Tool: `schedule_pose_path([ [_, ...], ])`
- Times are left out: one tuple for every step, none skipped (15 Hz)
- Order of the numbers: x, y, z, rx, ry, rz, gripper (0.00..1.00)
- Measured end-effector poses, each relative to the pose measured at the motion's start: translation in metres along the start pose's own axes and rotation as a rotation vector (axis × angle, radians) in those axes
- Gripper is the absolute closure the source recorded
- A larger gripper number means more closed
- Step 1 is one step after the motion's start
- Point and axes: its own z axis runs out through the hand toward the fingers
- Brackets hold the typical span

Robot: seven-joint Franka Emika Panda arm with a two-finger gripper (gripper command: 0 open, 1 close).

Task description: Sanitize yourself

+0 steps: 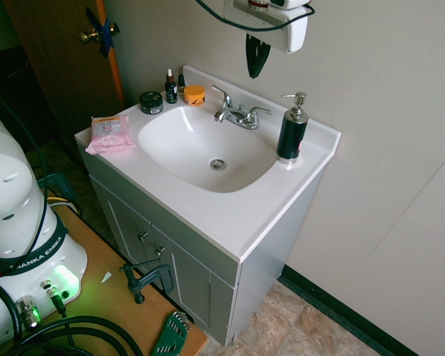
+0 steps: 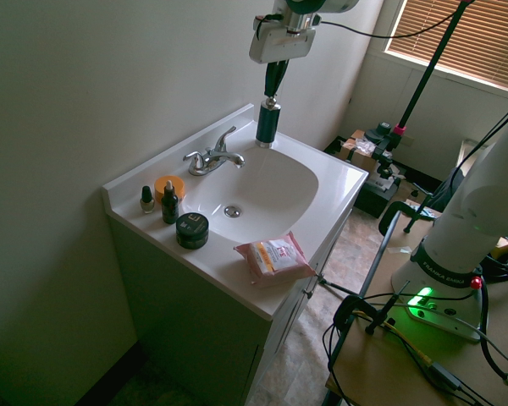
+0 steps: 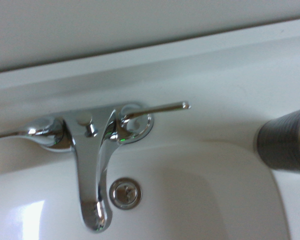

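gripper (image 2: 273,80) points straight down between faucet and soap dispenser (image 2: 267,123), fingers closed, empty.

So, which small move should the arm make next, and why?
Probably it should shift sideways until it is over the pump head of the soap dispenser, then lower. The gripper hangs shut, high above the counter, between the faucet and the dispenser, touching nothing.
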Motion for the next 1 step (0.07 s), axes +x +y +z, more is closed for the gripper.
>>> schedule_pose_path([
  [-0.0078, 0.0019, 0.0039, -0.006, -0.005, -0.009, 0.00],
])
